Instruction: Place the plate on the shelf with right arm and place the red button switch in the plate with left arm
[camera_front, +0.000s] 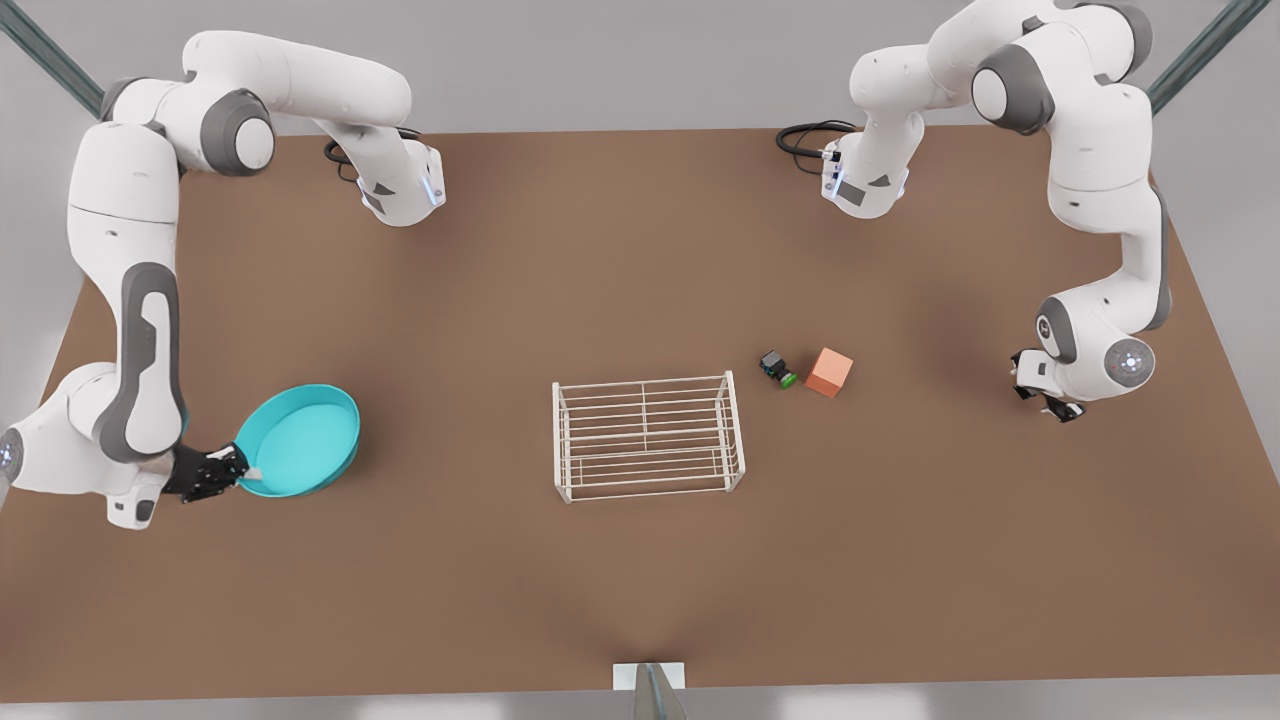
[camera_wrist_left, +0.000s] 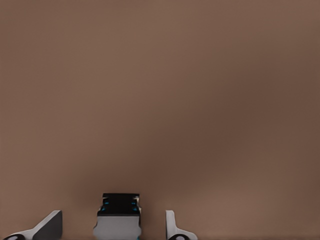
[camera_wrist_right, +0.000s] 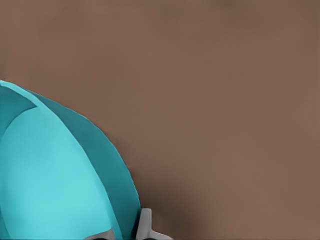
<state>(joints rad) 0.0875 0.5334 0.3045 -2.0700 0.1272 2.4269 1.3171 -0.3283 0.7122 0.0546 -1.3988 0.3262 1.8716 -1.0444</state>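
I have the right gripper (camera_front: 246, 472) at the front view's left, its fingers closed across the rim of the plate (camera_front: 300, 438); in the right wrist view one finger (camera_wrist_right: 145, 225) sits just outside the teal wall (camera_wrist_right: 112, 175) and the other just inside it. The plate looks tilted, its far edge raised, so I judge the first step, carrying it to the shelf (camera_front: 647, 436), is under way with the carry barely begun. The shelf stands in the middle of the table (camera_front: 640, 250), well apart from the plate. The next move, as I see it, calls for a lift high enough to clear the rack's side rails, then a level travel toward the front view's right and a flat set-down on the bars. The left gripper (camera_front: 1042, 395) waits low at the front view's right; its wrist view shows its fingers (camera_wrist_left: 172, 227) spread, with a small black block (camera_wrist_left: 119, 202) between them. I cannot make out a red cap there. A green-capped switch (camera_front: 778, 371) and an orange cube (camera_front: 829, 372) lie beside the shelf.
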